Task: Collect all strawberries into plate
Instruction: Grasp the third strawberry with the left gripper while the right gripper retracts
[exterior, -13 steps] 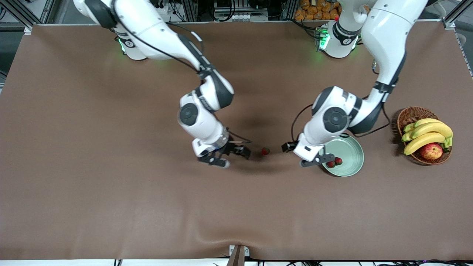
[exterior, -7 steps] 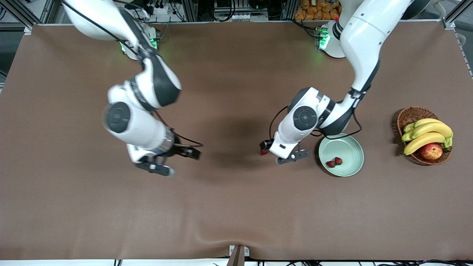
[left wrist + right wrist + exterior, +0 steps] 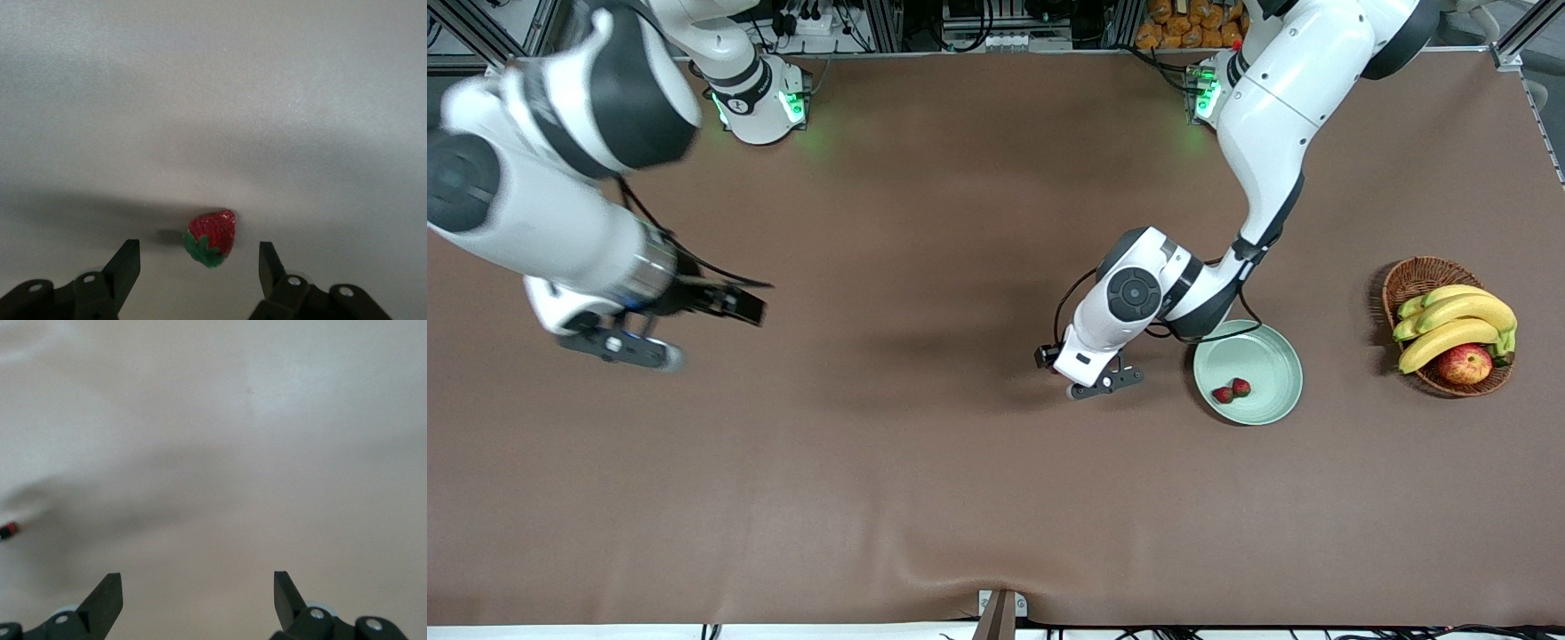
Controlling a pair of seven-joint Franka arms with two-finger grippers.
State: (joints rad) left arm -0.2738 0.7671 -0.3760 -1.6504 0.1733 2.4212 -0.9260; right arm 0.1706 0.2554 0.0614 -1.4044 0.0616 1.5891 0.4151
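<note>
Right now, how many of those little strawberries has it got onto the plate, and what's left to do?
Two strawberries already lie on the plate. The third strawberry sits on the table beside the plate, toward the right arm's end. The left gripper hangs over it, fingers open on either side, nothing gripped yet. It must grasp that berry and carry it to the plate. The right gripper is moving, open, over the right arm's end of the table.

The left arm (image 3: 1129, 307) hides the third strawberry (image 3: 212, 238) in the front view; the right arm (image 3: 543, 222) looks blurred, partly cut off.
</note>
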